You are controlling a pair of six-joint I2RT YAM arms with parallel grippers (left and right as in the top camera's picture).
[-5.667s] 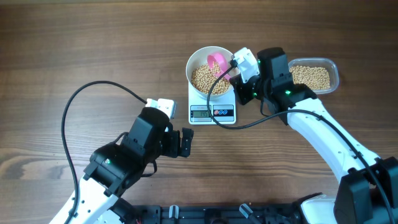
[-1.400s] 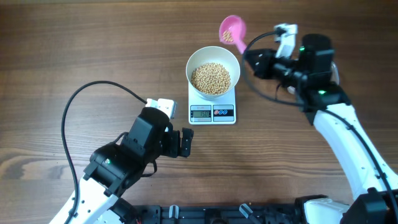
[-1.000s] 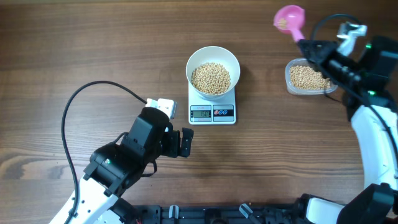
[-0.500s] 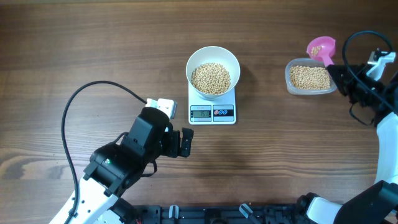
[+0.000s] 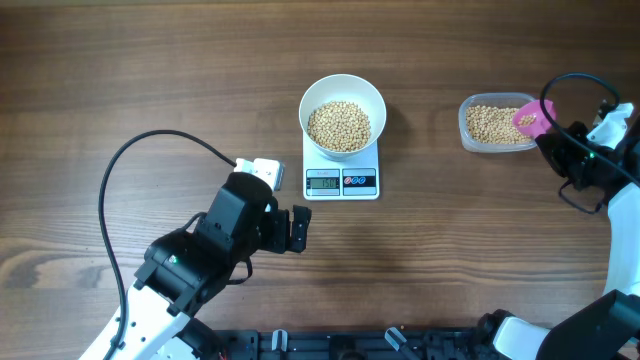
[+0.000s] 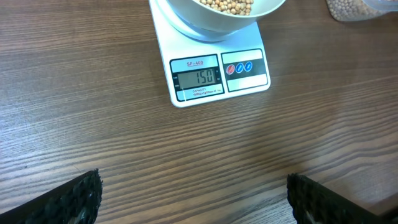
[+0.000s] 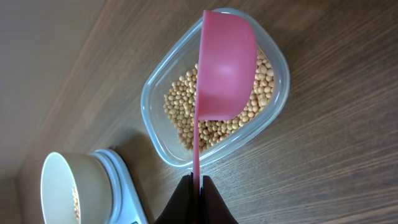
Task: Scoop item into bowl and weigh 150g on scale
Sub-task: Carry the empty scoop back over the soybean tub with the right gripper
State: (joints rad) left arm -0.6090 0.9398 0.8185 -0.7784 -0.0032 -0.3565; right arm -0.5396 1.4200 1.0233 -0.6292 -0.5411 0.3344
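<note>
- Beans [image 5: 339, 125] heaped in bowl [image 5: 320, 90], bowl on top of scale [image 6: 217, 93]; display reads 150.
- Right gripper [image 7: 194, 186] pinched on scoop [image 7: 225, 68] handle, over tub [image 7: 152, 118], well right of scale.
- Left gripper [image 6: 193, 199] spread wide, empty, in front of scale.
- Beans probably hard, light, roll easily.
- Scoop looks thin and stiff; best held at the handle end.

Soft, even light fills every view and shadows are faint. Overhead, the table [image 5: 150, 60] is sharp out to its edges. In the left wrist view the scale [image 6: 214, 68] shows a crisp display without glare. In the right wrist view the wood toward 10 o'clock looks pale and blurred, while the pink scoop [image 7: 224, 68] is sharp.
</note>
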